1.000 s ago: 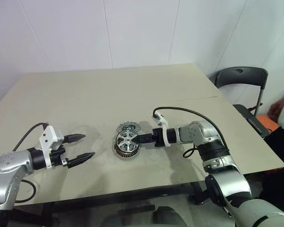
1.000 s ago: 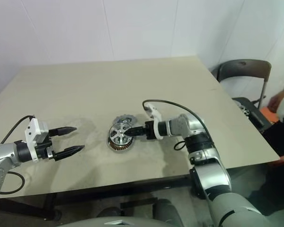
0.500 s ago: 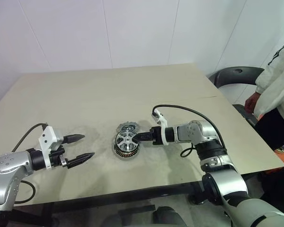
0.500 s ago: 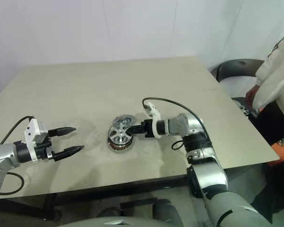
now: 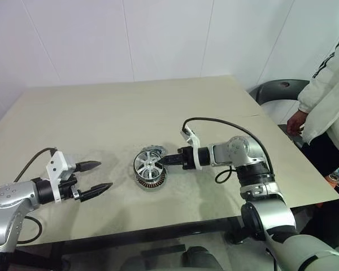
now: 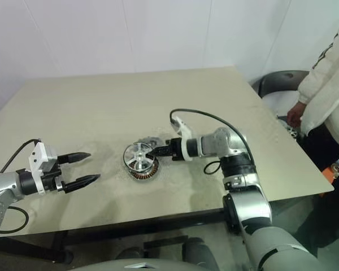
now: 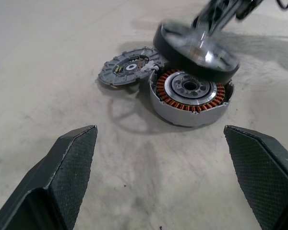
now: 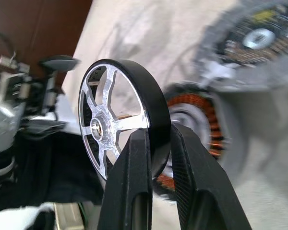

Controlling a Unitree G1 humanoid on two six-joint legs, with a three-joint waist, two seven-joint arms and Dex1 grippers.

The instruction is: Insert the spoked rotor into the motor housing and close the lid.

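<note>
Three motor parts on table (image 5: 101, 113). Spoked rotor (image 5: 147, 163): clamped by its black rim in my right gripper (image 5: 165, 161), tilted over motor housing (image 7: 189, 96), not seated. Lid (image 7: 127, 65): flat just beside housing. Left gripper (image 5: 95, 176): spread wide, idle. I level the rotor and centre hub over hub before lowering.

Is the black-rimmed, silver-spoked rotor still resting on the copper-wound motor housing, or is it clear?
Apart. The left wrist view shows the spoked rotor tilted above the motor housing, coils exposed beneath. The right gripper pinches its black rim.
</note>
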